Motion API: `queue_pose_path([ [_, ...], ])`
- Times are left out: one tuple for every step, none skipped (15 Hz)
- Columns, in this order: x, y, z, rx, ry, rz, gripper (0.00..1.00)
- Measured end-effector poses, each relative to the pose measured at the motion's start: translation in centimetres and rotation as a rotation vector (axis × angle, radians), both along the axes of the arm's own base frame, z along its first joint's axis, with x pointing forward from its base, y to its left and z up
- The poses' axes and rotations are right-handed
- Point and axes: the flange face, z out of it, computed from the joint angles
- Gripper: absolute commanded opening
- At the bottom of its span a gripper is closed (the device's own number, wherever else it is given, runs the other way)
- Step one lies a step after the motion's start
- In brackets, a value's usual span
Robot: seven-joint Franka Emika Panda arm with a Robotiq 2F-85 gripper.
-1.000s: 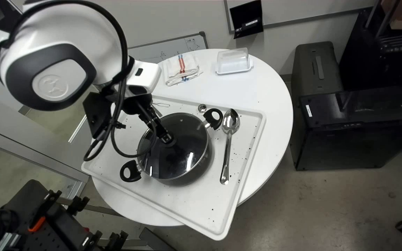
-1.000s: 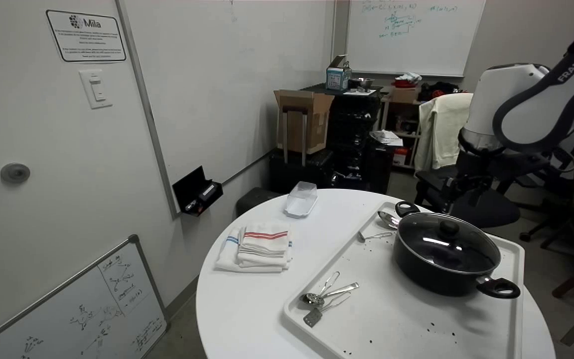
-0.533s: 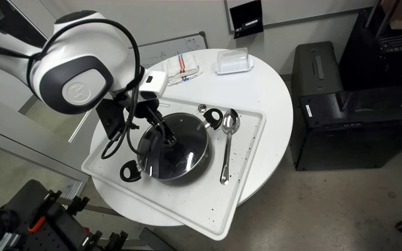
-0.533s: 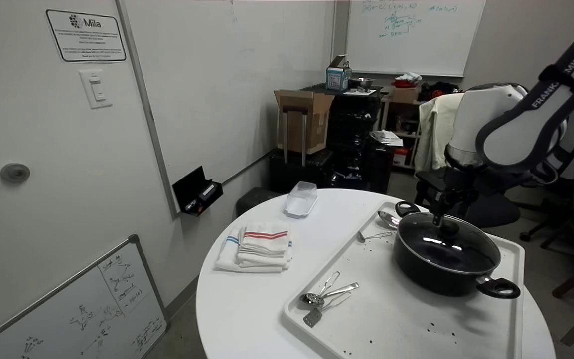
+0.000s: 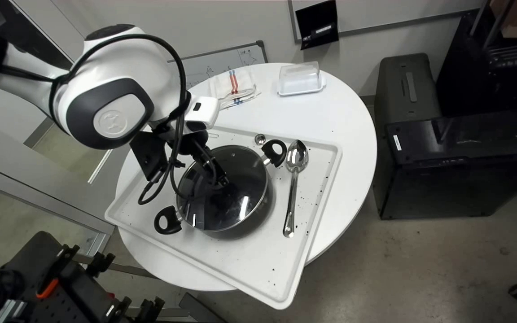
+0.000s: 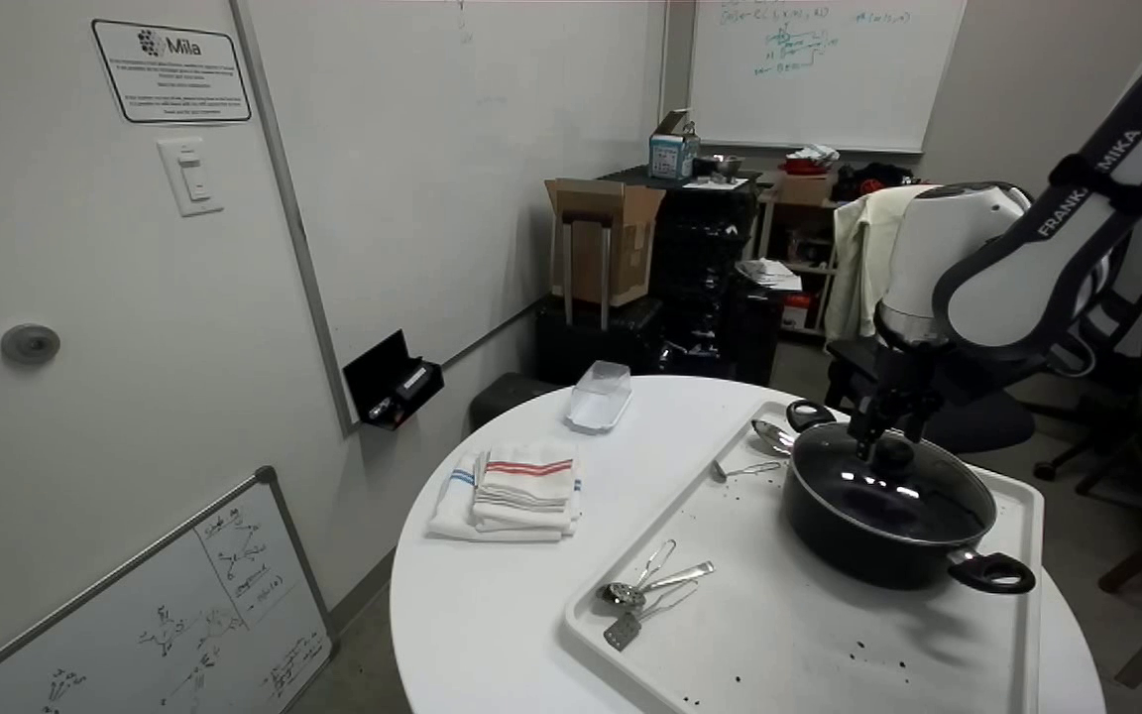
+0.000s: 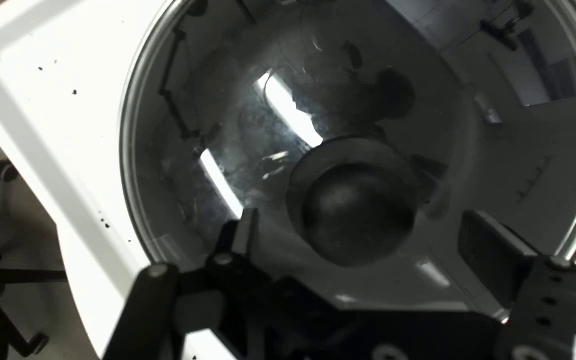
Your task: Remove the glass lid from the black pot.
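Note:
The glass lid [image 5: 240,197] sits on the black pot [image 6: 854,535], in both exterior views. Its dark round knob [image 7: 360,215] fills the middle of the wrist view and also shows in an exterior view [image 6: 893,453]. My gripper [image 7: 360,222] is open, with one finger on each side of the knob and visible gaps between fingers and knob. In an exterior view my gripper [image 6: 886,441] is low over the lid, right by the knob. In an exterior view my gripper [image 5: 222,181] covers the knob. Whether the fingertips touch the glass I cannot tell.
The pot stands on a white tray [image 5: 281,287] on a round white table [image 5: 352,134]. A large metal spoon [image 5: 292,193] lies beside the pot. Small utensils [image 6: 635,605] lie at a tray corner. Folded towels [image 6: 521,491] and a clear-lidded container [image 5: 301,80] stand on the table.
My gripper has come down and in over the pot, from apart from the lid to right around the knob. The lid, pot and tray have not moved.

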Motion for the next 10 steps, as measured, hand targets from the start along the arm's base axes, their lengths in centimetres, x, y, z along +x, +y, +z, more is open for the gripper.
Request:
queue_pose_path([
  [0.00,0.00,-0.01,0.000,0.000,0.000,1.00],
  [0.00,0.00,-0.01,0.000,0.000,0.000,1.00],
  [0.00,0.00,0.00,0.000,0.000,-0.001,1.00],
  [0.00,0.00,0.00,0.000,0.000,-0.001,1.00],
  [0.00,0.00,0.00,0.000,0.000,-0.001,0.98],
  [0.00,0.00,0.00,0.000,0.000,-0.001,0.73],
  [-0.01,-0.01,0.00,0.000,0.000,-0.001,0.73],
  [-0.01,-0.01,-0.01,0.001,0.000,-0.002,0.71],
  [-0.03,0.00,-0.01,0.001,0.000,-0.002,0.66],
  [-0.03,0.00,-0.02,0.001,0.001,-0.002,0.60],
])
